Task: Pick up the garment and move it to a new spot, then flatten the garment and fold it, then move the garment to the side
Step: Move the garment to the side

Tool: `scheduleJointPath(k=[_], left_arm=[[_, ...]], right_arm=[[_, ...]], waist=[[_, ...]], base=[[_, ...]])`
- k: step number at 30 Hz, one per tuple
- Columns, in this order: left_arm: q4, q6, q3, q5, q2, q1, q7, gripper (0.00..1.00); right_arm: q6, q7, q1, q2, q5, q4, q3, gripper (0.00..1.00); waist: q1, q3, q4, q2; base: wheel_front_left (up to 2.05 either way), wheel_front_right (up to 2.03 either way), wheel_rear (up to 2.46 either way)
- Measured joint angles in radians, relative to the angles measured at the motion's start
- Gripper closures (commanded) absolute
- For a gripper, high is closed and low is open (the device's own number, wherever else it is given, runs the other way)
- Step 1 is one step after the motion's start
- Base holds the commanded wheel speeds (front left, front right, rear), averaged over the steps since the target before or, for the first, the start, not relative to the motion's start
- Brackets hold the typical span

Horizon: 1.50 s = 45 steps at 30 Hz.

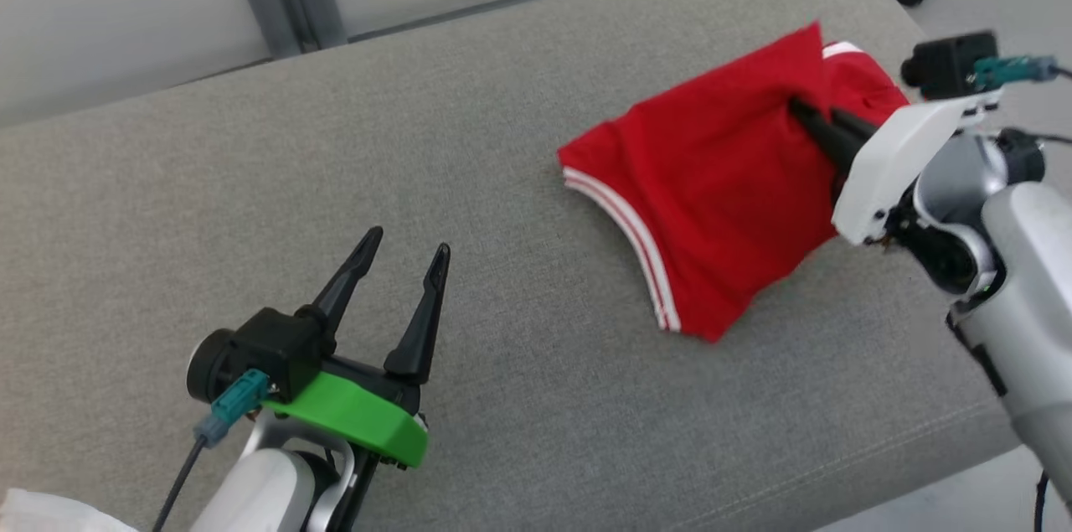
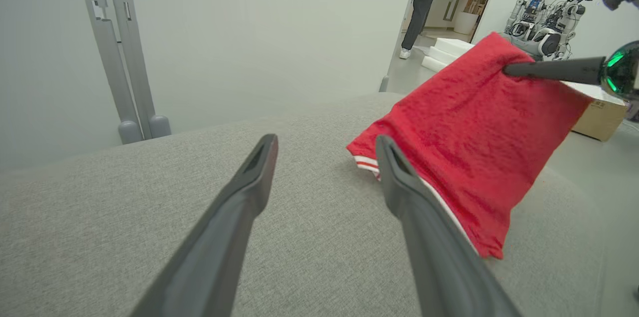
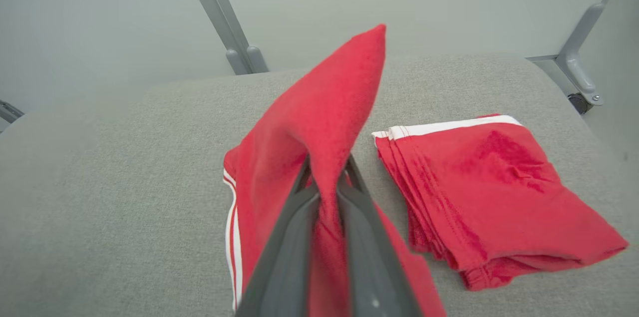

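One grey surface (image 1: 502, 138) stands before a pale wall (image 2: 249, 32); my right claw (image 1: 814, 115) clamps a raised fold of the red garment (image 1: 712, 180), my left claw (image 1: 408, 240) gapes empty, apart.

I'm getting bright, even, diffuse light on all three feeds. The garment (image 1: 712, 180) throws just a faint shadow on the grey cushion (image 1: 335, 180). Both wrist feeds bow straight lines toward the edges, and the cloth nearest the right wrist lens looks soft.

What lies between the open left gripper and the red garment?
Bare grey cushion separates left gripper from garment, per the head view.
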Motion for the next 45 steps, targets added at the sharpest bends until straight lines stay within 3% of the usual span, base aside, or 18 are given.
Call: scheduleJointPath(k=[11,18,19,20,21,27,31,39,45], left_arm=[[-0.089,0.010,0.029,0.030,0.086,-0.068,0.080,0.00],[-0.117,0.010,0.031,0.035,0.105,-0.098,0.108,0.00],[-0.118,0.010,0.030,0.036,0.105,-0.101,0.109,0.00],[-0.119,0.010,0.027,0.037,0.106,-0.106,0.109,0.00],[-0.118,0.010,0.026,0.038,0.105,-0.111,0.109,0.00],[-0.084,0.013,0.029,0.031,0.091,-0.110,0.074,0.00],[-0.045,0.014,0.042,0.010,0.070,-0.101,0.026,0.00],[-0.004,0.055,0.097,-0.034,0.059,-0.024,-0.038,0.00],[-0.021,0.083,0.152,-0.080,0.076,0.039,-0.050,0.00]], right_arm=[[0.000,-0.055,-0.168,-0.258,0.061,0.164,-0.063,1.00],[0.001,-0.169,-0.252,-0.290,-0.006,0.319,-0.039,1.00],[0.001,-0.186,-0.263,-0.290,-0.025,0.345,-0.035,0.92],[0.001,-0.211,-0.277,-0.286,-0.036,0.384,-0.037,0.07],[0.001,-0.240,-0.288,-0.285,-0.056,0.422,-0.039,0.00],[0.001,-0.398,-0.337,-0.283,-0.199,0.607,-0.072,0.00],[0.001,-0.490,-0.335,-0.260,-0.226,0.607,-0.071,0.00],[0.001,-0.556,-0.216,-0.222,-0.188,0.339,-0.030,0.00],[0.001,-0.516,-0.037,-0.180,-0.153,0.122,-0.112,0.00]], waist=[[0.0000,0.219,0.008,0.0000],[0.0001,0.329,0.035,0.0000],[0.0001,0.340,0.039,0.0000],[0.0001,0.351,0.046,0.0000],[0.0001,0.360,0.054,0.0000],[0.0002,0.367,0.098,0.0000],[0.0002,0.326,0.117,0.0000],[0.0000,0.172,0.142,0.0000],[0.0000,0.045,0.149,0.0000]], base=[[0.00,0.00,0.00],[0.00,0.00,0.00],[0.00,0.00,0.00],[0.00,0.00,0.00],[0.00,0.00,0.00],[0.00,0.00,0.00],[0.00,0.00,0.00],[0.00,0.00,0.00],[0.00,0.00,0.00]])
